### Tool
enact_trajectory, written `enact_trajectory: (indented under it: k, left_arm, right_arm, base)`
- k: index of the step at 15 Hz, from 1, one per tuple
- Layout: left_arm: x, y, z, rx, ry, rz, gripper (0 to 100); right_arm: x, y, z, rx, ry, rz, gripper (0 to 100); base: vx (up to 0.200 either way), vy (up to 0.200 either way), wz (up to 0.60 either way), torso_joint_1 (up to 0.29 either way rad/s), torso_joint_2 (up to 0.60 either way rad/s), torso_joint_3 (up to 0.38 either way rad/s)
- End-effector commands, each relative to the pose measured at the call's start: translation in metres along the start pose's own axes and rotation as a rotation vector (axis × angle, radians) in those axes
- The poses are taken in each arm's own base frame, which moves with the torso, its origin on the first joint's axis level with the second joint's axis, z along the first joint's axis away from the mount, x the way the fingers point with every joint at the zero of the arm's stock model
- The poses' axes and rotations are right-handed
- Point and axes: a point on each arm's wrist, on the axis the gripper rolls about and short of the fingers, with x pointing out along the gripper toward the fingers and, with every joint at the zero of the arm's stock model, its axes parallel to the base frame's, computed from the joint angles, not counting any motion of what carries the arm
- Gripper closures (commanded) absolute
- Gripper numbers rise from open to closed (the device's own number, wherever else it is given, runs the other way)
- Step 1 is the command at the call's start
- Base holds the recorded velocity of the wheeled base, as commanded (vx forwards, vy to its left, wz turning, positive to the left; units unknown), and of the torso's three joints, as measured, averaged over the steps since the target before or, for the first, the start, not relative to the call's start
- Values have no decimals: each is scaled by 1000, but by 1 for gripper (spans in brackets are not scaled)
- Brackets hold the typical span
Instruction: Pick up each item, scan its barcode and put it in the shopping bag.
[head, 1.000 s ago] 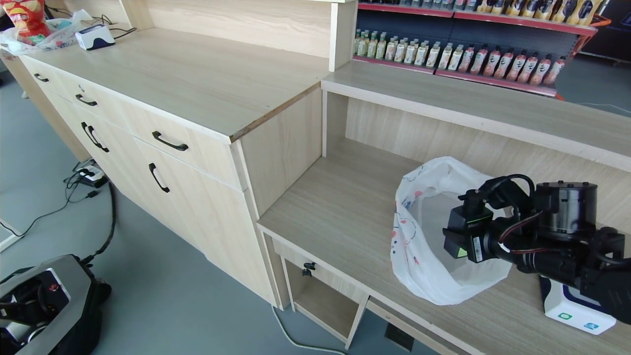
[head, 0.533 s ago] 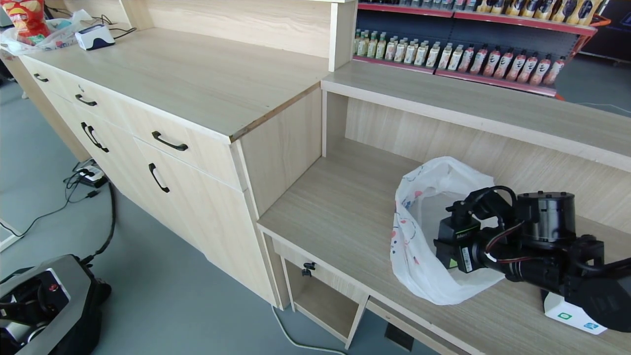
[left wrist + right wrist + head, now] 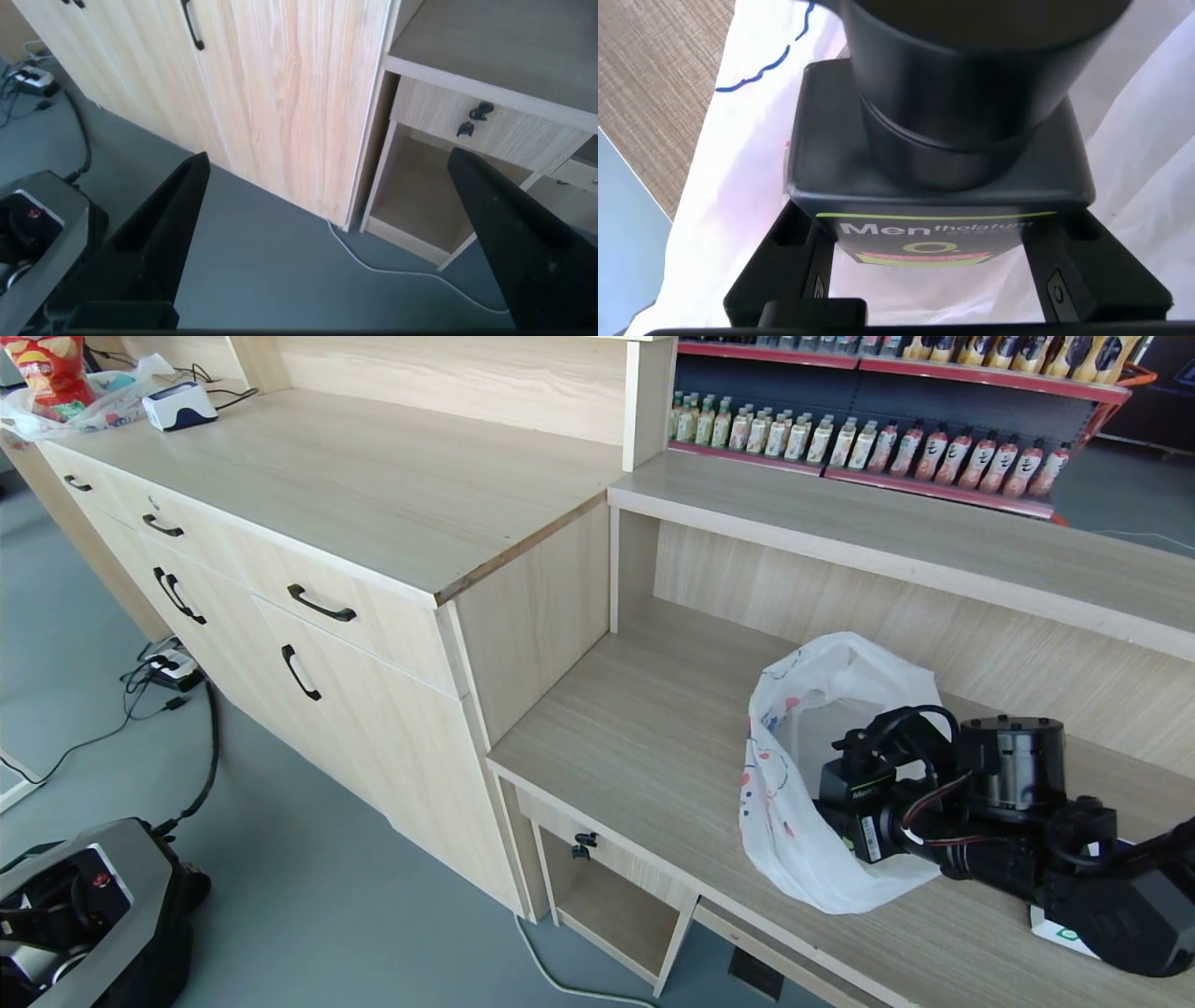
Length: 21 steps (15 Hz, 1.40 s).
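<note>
Left gripper [image 3: 327,252]: fingers spread wide, nothing held, hanging over the floor by the cabinet doors. At 4 o'clock in your head view, the white shopping bag [image 3: 794,845] lies mouth-open on the low counter. Right gripper [image 3: 929,280] clamps the black bottle [image 3: 938,201] inside that mouth. Bagging step, I judge: next, release and back out without snagging plastic. The label bears white and green print.

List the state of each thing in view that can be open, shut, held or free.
right gripper: shut on the black bottle.
black bottle: held, inside the mouth of the shopping bag.
shopping bag: open, on the desk.
left gripper: open, holding nothing, above the floor.
cabinet drawers: shut.
</note>
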Motion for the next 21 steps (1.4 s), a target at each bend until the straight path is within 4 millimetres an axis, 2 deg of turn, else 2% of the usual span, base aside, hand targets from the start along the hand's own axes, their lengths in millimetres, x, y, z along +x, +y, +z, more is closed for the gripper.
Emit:
enact_trajectory:
  k: [1, 17, 18, 21]
  left_arm:
    - [0, 0, 0, 1, -1, -1, 0]
    - [0, 0, 0, 1, -1, -1, 0]
    - [0, 0, 0, -1, -1, 1, 0]
    - [0, 0, 0, 1, -1, -1, 0]
  right_arm:
    - [3, 2, -5, -10, 19, 4, 100]
    - [7, 4, -11, -12, 49, 13, 100]
    - [7, 4, -12, -12, 49, 13, 0]
    - [6, 4, -11, -12, 46, 12, 0]
  base:
    - [0, 0, 0, 0, 0, 0]
    - [0, 0, 0, 0, 0, 0]
    - [0, 0, 0, 0, 0, 0]
    - [0, 0, 0, 0, 0, 0]
